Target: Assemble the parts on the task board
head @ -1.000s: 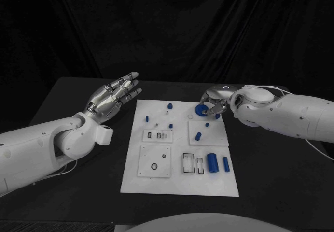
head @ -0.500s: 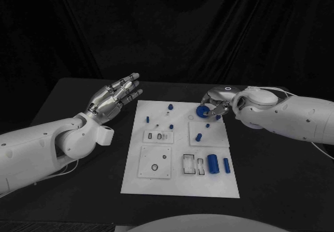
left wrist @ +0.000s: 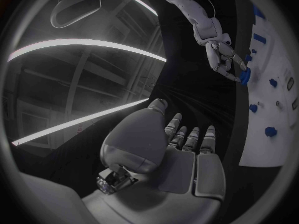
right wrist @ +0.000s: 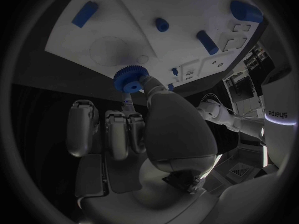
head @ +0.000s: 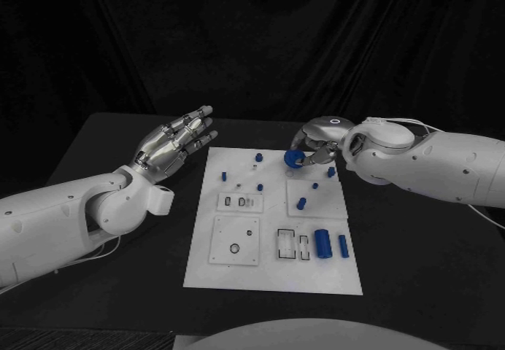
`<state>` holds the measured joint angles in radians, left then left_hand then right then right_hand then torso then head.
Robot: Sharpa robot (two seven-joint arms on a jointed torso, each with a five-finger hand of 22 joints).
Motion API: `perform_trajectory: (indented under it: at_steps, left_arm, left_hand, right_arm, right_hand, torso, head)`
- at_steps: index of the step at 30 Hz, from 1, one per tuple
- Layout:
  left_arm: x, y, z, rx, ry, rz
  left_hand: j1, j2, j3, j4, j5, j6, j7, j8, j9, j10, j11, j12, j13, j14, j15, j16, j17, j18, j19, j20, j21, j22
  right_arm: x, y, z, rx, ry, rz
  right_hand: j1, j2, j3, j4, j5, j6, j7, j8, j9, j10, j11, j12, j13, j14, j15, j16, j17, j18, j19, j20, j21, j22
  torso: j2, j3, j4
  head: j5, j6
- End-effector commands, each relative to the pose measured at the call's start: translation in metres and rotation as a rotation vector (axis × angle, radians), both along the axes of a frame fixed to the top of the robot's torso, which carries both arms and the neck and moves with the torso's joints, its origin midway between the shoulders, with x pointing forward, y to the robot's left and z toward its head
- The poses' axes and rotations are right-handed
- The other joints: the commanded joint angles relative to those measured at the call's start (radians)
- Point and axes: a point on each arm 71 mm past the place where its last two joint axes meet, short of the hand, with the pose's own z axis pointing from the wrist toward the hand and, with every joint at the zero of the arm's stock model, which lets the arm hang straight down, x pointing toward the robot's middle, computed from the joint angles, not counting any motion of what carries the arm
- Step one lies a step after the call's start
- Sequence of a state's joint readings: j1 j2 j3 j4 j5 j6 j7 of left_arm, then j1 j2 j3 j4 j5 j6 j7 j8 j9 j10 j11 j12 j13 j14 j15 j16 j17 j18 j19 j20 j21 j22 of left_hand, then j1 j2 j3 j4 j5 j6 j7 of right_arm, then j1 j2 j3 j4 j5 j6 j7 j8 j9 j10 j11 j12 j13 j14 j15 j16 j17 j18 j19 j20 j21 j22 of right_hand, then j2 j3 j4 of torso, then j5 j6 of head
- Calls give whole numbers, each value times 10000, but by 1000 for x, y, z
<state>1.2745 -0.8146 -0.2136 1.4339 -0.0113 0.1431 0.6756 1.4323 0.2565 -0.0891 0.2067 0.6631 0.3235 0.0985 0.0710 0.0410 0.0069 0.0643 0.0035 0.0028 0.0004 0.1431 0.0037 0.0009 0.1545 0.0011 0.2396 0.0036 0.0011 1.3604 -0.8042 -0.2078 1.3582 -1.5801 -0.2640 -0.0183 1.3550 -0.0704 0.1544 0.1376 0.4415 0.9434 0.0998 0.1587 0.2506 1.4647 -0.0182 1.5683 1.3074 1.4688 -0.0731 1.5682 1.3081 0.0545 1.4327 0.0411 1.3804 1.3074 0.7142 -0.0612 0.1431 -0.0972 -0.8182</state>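
Observation:
The white task board (head: 271, 273) lies in the middle of the black table. My right hand (head: 314, 150) hovers over the board's far edge and pinches a small blue gear (head: 295, 158) (right wrist: 129, 78) between its thumb and a finger. The gear (left wrist: 244, 76) hangs just above the board's far right part. Several small blue pegs and blocks (head: 322, 244) lie or stand on the board (right wrist: 131, 20). My left hand (head: 173, 144) is raised off the board's left side, fingers apart and straight, holding nothing (left wrist: 181, 149).
The board carries raised white square plates with slots and holes (head: 236, 242) (head: 240, 203). Bare black table (head: 116, 146) lies to the left and right of the board. A black curtain closes the back.
My right hand has carried the blue gear a little to the left and farther back over the board. The left hand has stayed where it was.

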Motion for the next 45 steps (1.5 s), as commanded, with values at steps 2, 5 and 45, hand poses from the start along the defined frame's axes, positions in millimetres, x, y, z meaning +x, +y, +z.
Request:
perform_trajectory:
  at_steps: [2,5,45]
  left_arm:
    - [-1,-3,1,-153,-38,-170]
    - [-1,-4,0,-151,-31,-184]
    - [1,-6,0,-125,11,-267]
  left_hand:
    - [36,38,59,18,19,39,55,61,16,28,74,0,8,-4,78,-37,-9,141,-11,78,-36,-11]
    - [37,35,69,8,18,38,53,62,15,31,72,1,9,-4,90,-37,-9,141,-11,84,-36,-11]
    - [37,27,110,-27,24,41,52,68,15,35,71,2,10,-4,118,-37,-9,135,-11,101,-36,-11]
  right_arm:
    - [0,14,0,-160,187,164]
    - [0,25,0,-182,270,390]
    - [20,93,-6,-515,479,1243]
  right_hand:
    - [-150,62,-25,26,-131,221,-335,492,1282,1061,-11,25,2634,1020,-35,26,2627,22,22,-48,-67,1307]
    - [-152,66,-22,23,-175,198,-337,485,1290,1061,-10,25,2634,1020,-35,26,2627,21,26,-46,-66,1312]
    - [-171,64,50,-60,-449,-330,-254,144,1241,1061,51,25,2634,1020,24,26,2627,78,-120,-1,-322,1195]
  torso:
    - [-7,1,17]
    - [-9,-1,26]
    - [7,-14,35]
  head:
    - [1,-23]
    - [2,-51]
    - [7,-300]
